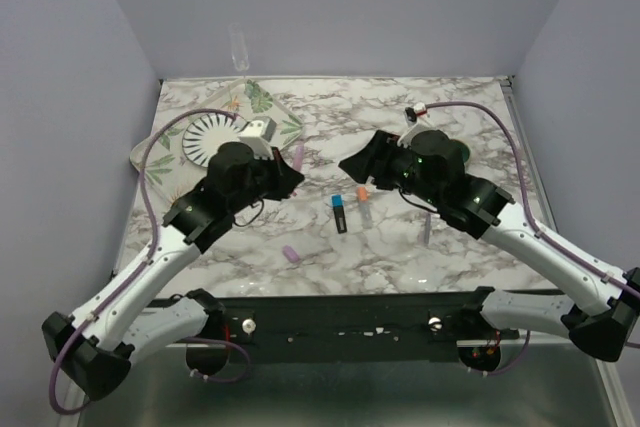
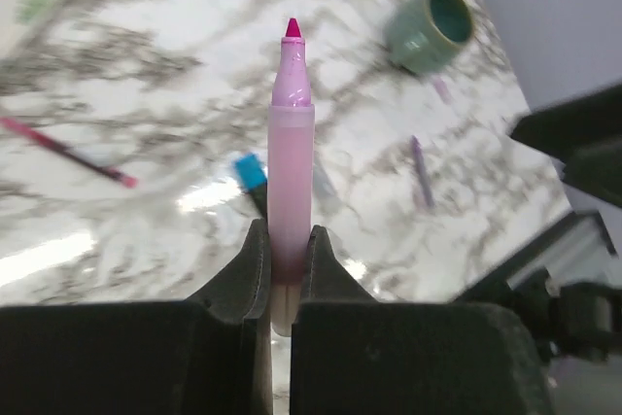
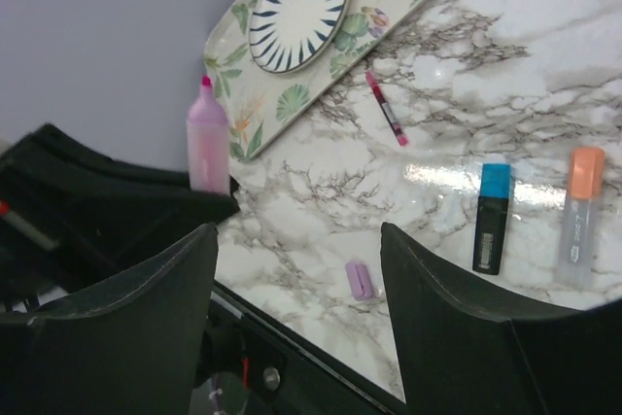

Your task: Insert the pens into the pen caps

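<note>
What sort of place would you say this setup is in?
Most likely a robot test cell: plain lavender walls box in a marble-patterned table, the left arm and right arm are bolted to a black rail, and a black marker and a pale marker lie out as props.

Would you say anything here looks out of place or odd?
Only the light purple cap: it lies alone near the front edge while the uncapped pink marker is clamped in the left gripper. Nothing looks spilled or damaged.
</note>
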`<state>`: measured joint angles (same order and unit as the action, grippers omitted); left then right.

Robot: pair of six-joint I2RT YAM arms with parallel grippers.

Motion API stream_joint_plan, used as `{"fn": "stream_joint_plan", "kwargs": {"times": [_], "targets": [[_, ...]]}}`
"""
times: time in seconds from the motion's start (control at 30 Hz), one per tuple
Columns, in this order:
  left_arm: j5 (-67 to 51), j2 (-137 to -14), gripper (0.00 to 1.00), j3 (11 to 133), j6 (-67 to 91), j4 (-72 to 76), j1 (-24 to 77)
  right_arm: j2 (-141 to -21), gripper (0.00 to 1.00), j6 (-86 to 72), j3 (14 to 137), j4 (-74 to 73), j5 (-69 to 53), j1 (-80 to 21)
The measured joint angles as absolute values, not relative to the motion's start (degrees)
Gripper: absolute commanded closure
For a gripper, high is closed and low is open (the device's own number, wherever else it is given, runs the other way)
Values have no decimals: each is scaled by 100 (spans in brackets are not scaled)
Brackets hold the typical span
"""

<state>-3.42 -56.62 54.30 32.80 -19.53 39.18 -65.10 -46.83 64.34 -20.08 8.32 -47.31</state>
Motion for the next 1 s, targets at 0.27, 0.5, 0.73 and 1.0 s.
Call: {"fn": "stream_joint_plan", "kwargs": {"times": [0.27, 0.5, 0.73, 1.0], "targets": [[913, -4517, 100, 5629, 2696, -2941, 2932, -7301, 38, -3793, 6377, -1756, 154, -4816], [2309, -3494, 100, 5258, 2397, -2814, 2930, -9767, 47, -3649, 6855, -2154, -34, -5596], [3039, -3035, 100, 4829, 2311, -2687, 2930, -10272, 39, -4628, 7159, -2764, -281, -5916], [3124, -3096, 100, 4744, 2268, -2620, 2930, -10339, 56, -6305, 7483, -3076, -751, -5996]]}}
